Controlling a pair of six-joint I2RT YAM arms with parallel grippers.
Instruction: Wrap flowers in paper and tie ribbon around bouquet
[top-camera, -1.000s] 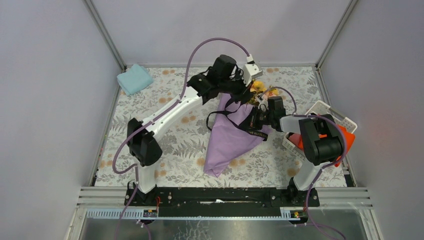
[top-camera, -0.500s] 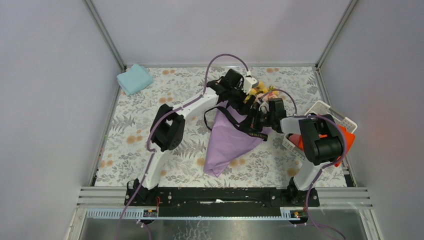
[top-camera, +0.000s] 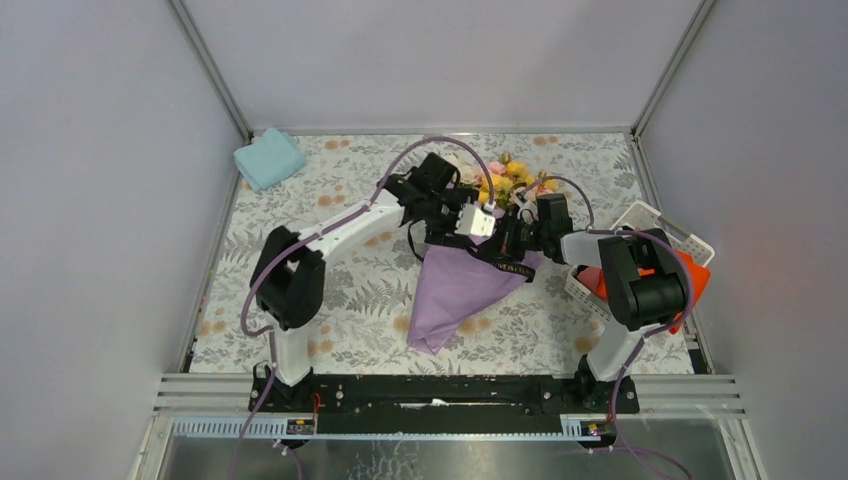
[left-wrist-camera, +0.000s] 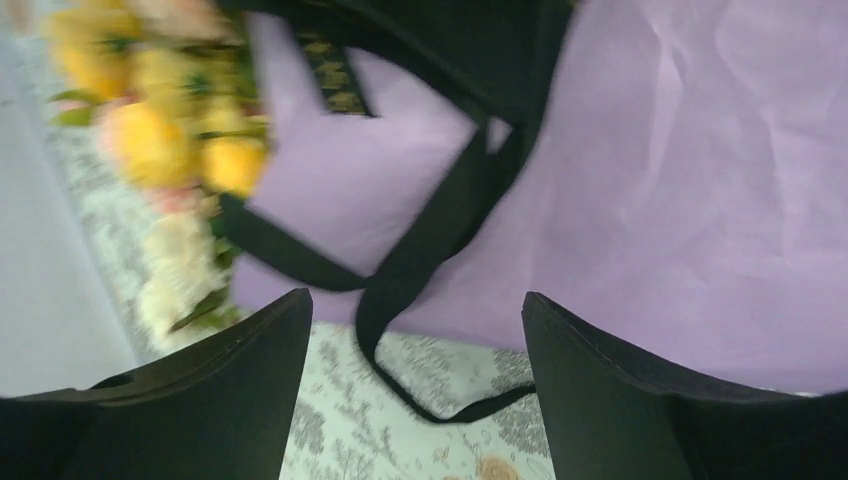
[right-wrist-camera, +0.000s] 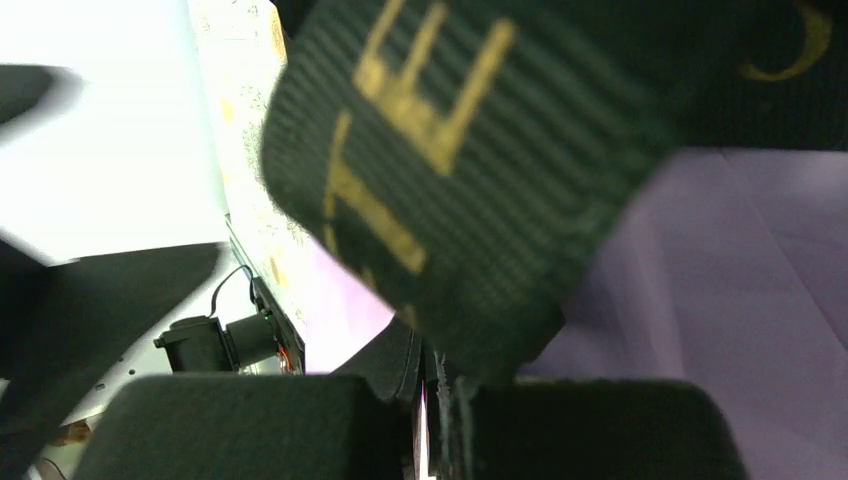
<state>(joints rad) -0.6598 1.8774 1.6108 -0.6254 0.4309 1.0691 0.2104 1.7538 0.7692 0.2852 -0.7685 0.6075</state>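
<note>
The bouquet lies on the table as a lilac paper cone with its tip toward me. The yellow, pink and white flowers stand out of its far end. The black ribbon with pale lettering crosses the cone and loops onto the table at its left. My left gripper hangs open over the cone's upper left edge. In the left wrist view the left gripper holds nothing; ribbon, paper and flowers lie below. My right gripper at the cone's right edge is shut on the ribbon, pinched at the right gripper.
A folded light blue cloth lies at the far left corner of the flowered tablecloth. A white basket with an orange cloth stands at the right edge beside my right arm. Grey walls close in the table.
My left gripper has opened and swung from over the flowers toward me, down to the cone's upper left edge. The flowers now show. My right gripper has stayed put.
</note>
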